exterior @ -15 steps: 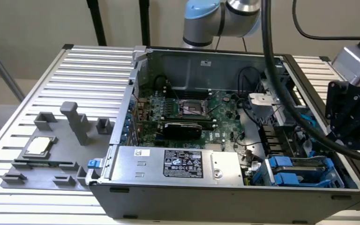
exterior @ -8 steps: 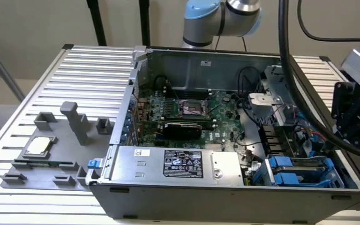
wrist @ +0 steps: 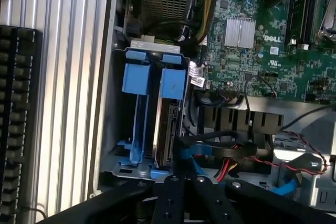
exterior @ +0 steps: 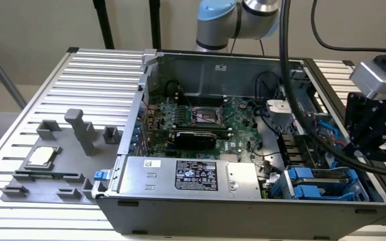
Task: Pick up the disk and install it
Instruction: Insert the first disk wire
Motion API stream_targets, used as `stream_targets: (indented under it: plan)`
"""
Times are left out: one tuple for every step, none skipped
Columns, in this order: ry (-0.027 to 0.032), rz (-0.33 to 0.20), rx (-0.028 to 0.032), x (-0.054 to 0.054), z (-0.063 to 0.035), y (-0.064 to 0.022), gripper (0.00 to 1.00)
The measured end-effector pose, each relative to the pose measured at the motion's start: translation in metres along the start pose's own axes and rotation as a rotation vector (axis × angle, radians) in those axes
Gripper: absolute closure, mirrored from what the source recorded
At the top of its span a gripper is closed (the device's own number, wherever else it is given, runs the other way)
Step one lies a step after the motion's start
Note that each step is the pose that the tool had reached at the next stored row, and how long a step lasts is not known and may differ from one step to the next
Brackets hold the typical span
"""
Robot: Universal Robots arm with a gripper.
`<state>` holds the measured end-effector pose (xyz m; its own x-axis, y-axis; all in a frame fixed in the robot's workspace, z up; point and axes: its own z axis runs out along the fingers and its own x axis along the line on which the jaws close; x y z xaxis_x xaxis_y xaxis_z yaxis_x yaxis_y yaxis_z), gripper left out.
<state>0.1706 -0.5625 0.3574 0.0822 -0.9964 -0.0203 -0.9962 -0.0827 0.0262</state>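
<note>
Sitting in the drive cage (wrist: pixel 107 145) is the disk (wrist: pixel 167 129).

The disk (wrist: pixel 166 129) is grey, and its frame (wrist: pixel 172 83) is bright blue. The board (wrist: pixel 262 51) is green. The table (exterior: pixel 92 75) has silvery stripes. The computer case (exterior: pixel 247 213) is dark grey.

Inspector A: Legible markings?

Inspector B: Yes, among them the "DELL" logo (wrist: pixel 271 38), white print on the green motherboard (wrist: pixel 252 61), just beside the finned silver heatsink (wrist: pixel 240 31).

Inspector A: The black label (exterior: pixel 195 175) on the power supply (exterior: pixel 240 176)?

Inspector B: Print and symbols present, too small to read. The white sticker (exterior: pixel 152 163) near that label, likewise.
</note>
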Motion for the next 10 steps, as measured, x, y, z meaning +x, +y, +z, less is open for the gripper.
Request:
stream_targets:
  plan:
    - [0.0001, 0.000, 0.0000, -0.002, 0.0018, 0.0009, 1.00]
    - [0.0001, 0.000, 0.0000, -0.004, 0.0039, 0.0020, 1.00]
    - [-0.0001, 0.000, 0.0000, -0.006, 0.0057, 0.0030, 1.00]
    - [0.0001, 0.000, 0.0000, -0.008, 0.0073, 0.0041, 1.00]
    - [0.0000, 0.000, 0.0000, -0.010, 0.0084, 0.0051, 1.00]
    - [0.0000, 0.000, 0.0000, -0.012, 0.0091, 0.0059, 1.00]
    - [0.0002, 0.000, 0.0000, -0.014, 0.0094, 0.0066, 0.00]
    - [0.0001, 0.000, 0.0000, -0.015, 0.0095, 0.0069, 0.00]
    - [0.0001, 0.000, 0.0000, -0.016, 0.0095, 0.0073, 0.00]
    - [0.0000, 0.000, 0.0000, -0.017, 0.0096, 0.0079, 0.00]
